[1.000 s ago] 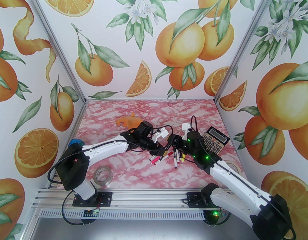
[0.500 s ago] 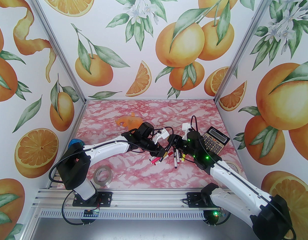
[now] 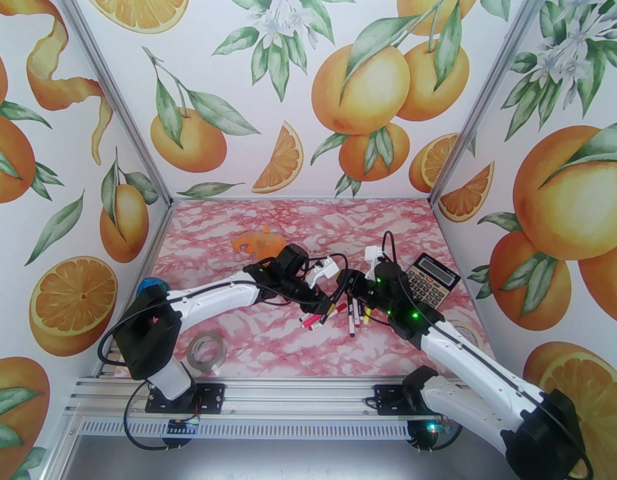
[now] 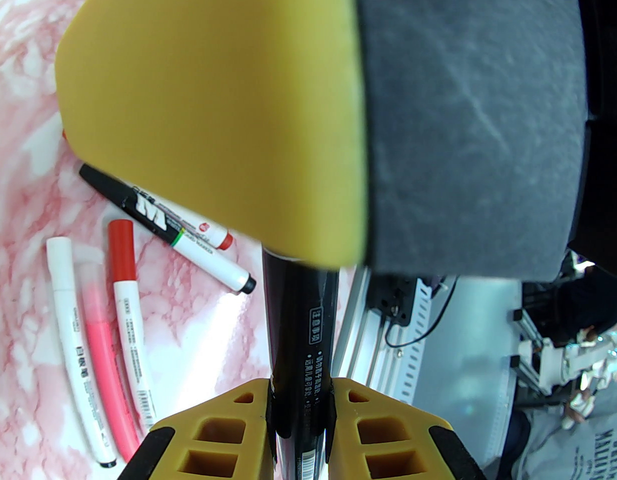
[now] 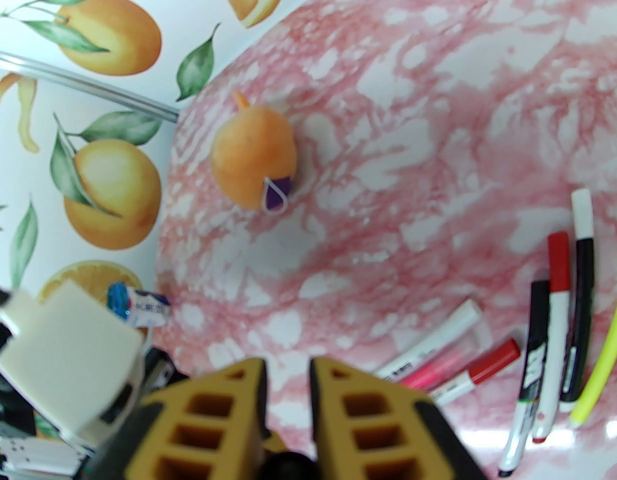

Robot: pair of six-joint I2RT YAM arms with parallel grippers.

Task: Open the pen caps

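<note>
Jaws of my left gripper [image 4: 299, 390] are clamped tight on the barrel of a black pen [image 4: 296, 313] lifted off the bench [image 3: 268, 348], my right gripper [image 5: 287, 368] is closed on its other end, and the other pens [image 3: 333, 318] lie, caps [image 4: 121, 248] on, between the bench's middle and near edge.

Bright, even light falls from above, leaving only faint soft shadows on the worktop [image 3: 298, 353]. In the left wrist view the right hand [image 4: 308, 253] looms close and blurred, while print on the black pen [image 4: 308, 328] reads sharp. The right wrist view is soft, bowed at its edges, with white glare at near right.
</note>
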